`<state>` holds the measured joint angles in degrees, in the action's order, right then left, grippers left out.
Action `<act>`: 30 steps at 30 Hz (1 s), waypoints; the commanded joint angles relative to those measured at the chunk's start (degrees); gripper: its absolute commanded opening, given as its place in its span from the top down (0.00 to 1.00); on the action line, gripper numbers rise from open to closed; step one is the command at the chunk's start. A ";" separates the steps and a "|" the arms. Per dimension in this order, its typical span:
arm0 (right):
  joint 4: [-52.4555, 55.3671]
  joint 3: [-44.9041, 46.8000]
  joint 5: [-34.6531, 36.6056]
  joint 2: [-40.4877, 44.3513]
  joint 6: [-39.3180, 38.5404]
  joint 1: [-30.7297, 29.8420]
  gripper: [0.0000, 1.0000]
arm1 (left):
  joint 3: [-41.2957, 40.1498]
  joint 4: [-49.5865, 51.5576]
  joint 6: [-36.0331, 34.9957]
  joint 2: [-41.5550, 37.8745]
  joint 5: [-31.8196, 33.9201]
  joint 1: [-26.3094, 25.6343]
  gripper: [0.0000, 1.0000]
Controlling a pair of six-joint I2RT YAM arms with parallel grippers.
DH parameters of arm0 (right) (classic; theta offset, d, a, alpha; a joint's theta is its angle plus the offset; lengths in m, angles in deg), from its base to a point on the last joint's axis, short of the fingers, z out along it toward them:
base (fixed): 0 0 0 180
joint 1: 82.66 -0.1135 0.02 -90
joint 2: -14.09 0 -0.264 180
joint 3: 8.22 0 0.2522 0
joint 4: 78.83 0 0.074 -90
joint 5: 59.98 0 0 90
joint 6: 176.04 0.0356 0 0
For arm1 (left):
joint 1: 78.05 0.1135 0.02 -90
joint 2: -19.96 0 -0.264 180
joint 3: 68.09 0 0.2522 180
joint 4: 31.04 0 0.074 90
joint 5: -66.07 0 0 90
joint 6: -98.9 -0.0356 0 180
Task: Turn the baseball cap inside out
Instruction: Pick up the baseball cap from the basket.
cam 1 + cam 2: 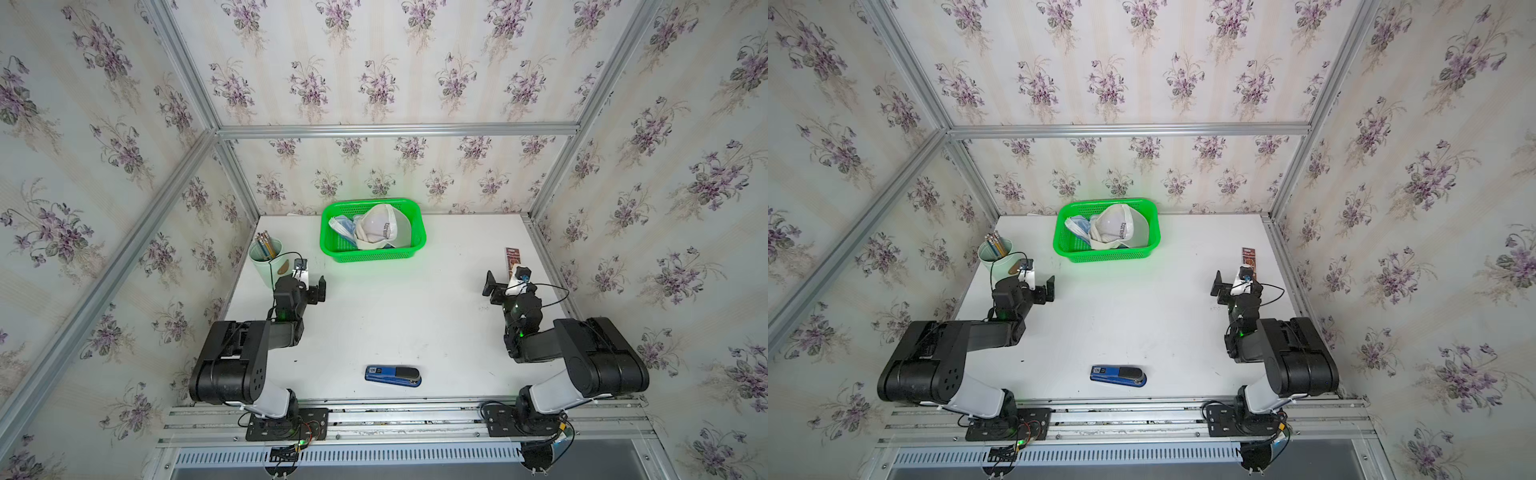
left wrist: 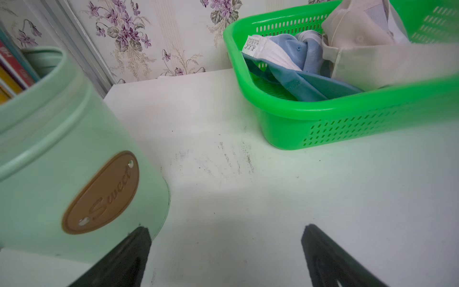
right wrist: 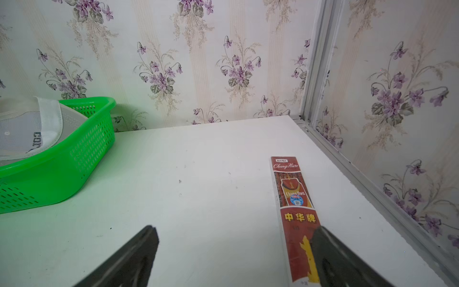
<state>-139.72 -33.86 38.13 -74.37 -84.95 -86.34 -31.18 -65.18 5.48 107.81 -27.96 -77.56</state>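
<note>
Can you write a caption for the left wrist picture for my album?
Open left tool above the white table, mint "Sweet" pot beside it, green basket holding a pale baseball cap ahead.

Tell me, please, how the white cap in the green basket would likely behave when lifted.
The white cap looks crumpled, so probably floppy and likely to sag. Thin fabric suggests it is light. It overlaps a blue cap, which might drag along.
</note>
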 commanded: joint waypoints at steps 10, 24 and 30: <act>-1.20 -0.25 -0.03 -0.04 -0.29 -0.05 0.00 | -0.29 -1.27 -0.13 -0.01 0.15 -0.05 0.01; 40.42 -17.19 -2.13 18.12 1.08 -3.45 0.00 | 3.87 19.89 -2.59 -22.40 30.93 -15.46 0.01; 68.41 -47.21 0.66 7.85 1.75 -24.21 0.00 | 27.15 68.28 7.85 -28.90 30.05 -20.77 0.01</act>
<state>-91.07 -72.16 38.70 -60.63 -83.07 -104.96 -8.34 -24.59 9.02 78.17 -1.41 -97.86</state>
